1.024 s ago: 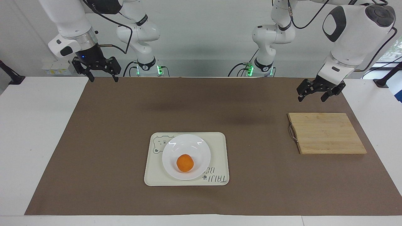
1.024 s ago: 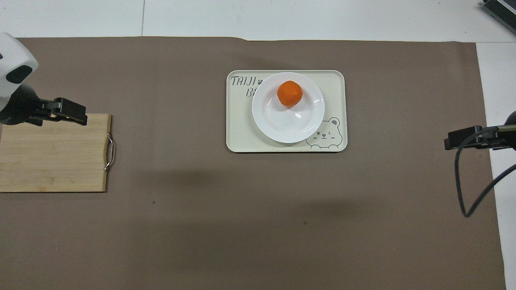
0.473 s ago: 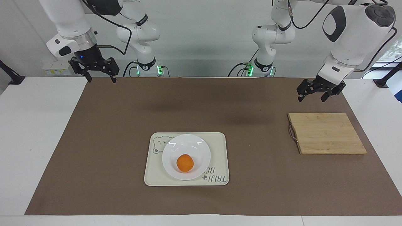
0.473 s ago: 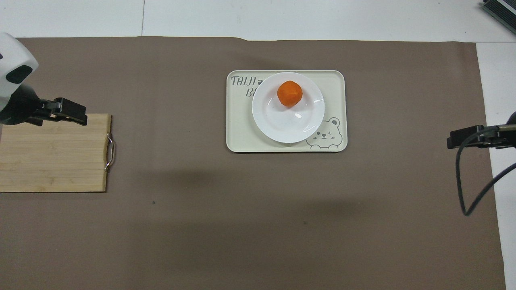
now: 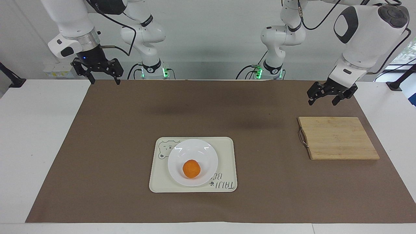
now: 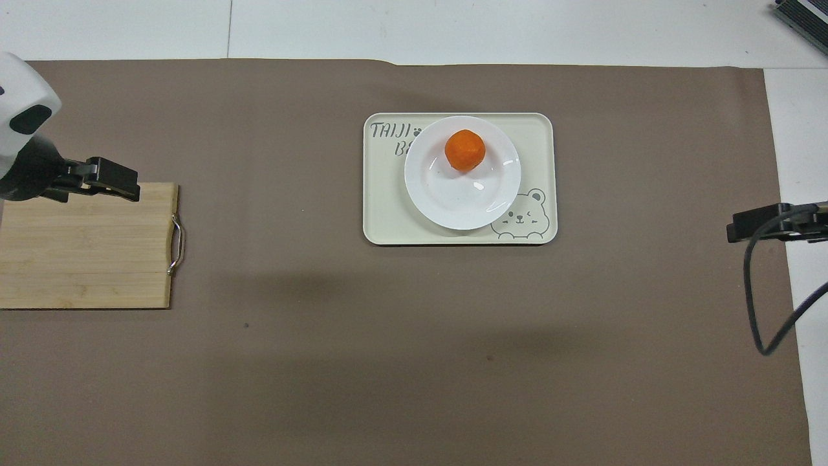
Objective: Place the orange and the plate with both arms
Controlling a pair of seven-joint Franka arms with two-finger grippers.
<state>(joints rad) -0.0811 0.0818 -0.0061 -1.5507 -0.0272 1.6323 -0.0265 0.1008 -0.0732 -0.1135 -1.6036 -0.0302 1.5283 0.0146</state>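
Note:
The orange (image 5: 191,169) lies in the white plate (image 5: 208,152), toward the plate's edge farther from the robots; it also shows in the overhead view (image 6: 464,149), as does the plate (image 6: 453,200). The plate rests on the cream bear tray (image 5: 227,146). My left gripper (image 5: 322,100) hangs open and empty over the mat near the wooden board's edge farther from the robots, seen in the overhead view (image 6: 123,184). My right gripper (image 5: 104,80) hangs open and empty over the mat's side edge at the right arm's end, partly seen in the overhead view (image 6: 744,226).
A wooden cutting board (image 5: 338,138) with a metal handle lies on the brown mat (image 5: 130,113) at the left arm's end; it shows in the overhead view (image 6: 84,246). The cream tray shows in the overhead view (image 6: 381,213) at the mat's middle.
My right gripper has drawn back a little toward the right arm's end of the table and slightly up. The left arm, orange and plate have not moved.

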